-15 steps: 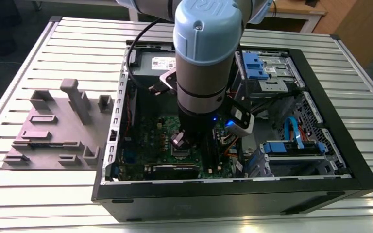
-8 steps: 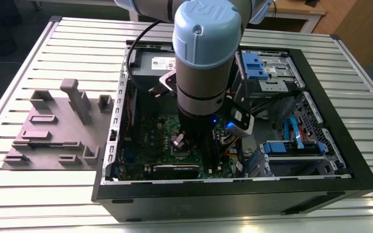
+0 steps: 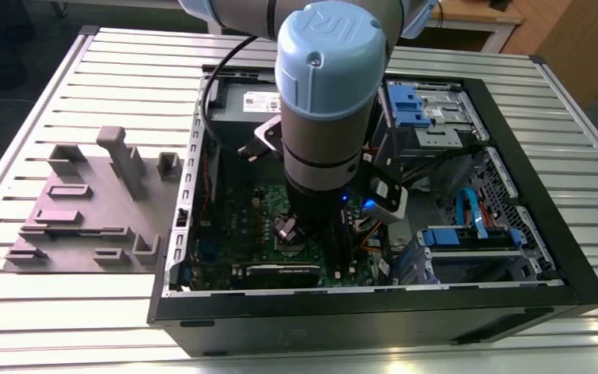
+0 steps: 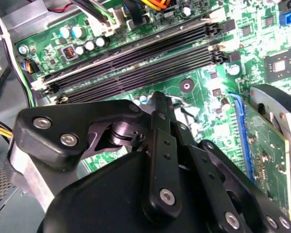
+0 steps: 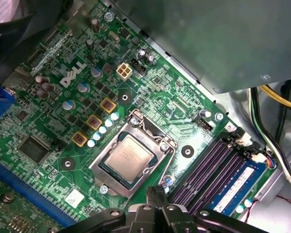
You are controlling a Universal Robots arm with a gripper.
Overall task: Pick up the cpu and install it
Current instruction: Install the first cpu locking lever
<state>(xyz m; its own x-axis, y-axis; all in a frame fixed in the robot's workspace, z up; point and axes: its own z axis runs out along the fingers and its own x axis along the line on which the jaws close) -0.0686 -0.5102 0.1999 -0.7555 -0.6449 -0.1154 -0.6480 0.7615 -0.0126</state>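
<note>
CPU (image 5: 129, 158) placement looks done, as far as you can judge: in the first wrist view the silvery chip lies flat inside the socket frame (image 5: 134, 154) on the green board (image 5: 48, 126), its top bare, no cooler over it. You cannot tell whether the frame is latched. The gripper (image 5: 155, 201) hangs just above the board beside the socket, toward the memory slots (image 5: 211, 170); its black linkage shows in both wrist views, the fingers are closed, and nothing is visibly held.

In the exterior view your arm (image 3: 325, 101) reaches straight down into the open case (image 3: 382, 312), which lies on its side on a table (image 3: 71, 312) of pale metal slats. A grey fixture block (image 3: 91, 202) sits on the table at the exterior view's left, beside the case. Past the table's far edge you see wooden furniture (image 3: 569, 39) and a dark floor.
</note>
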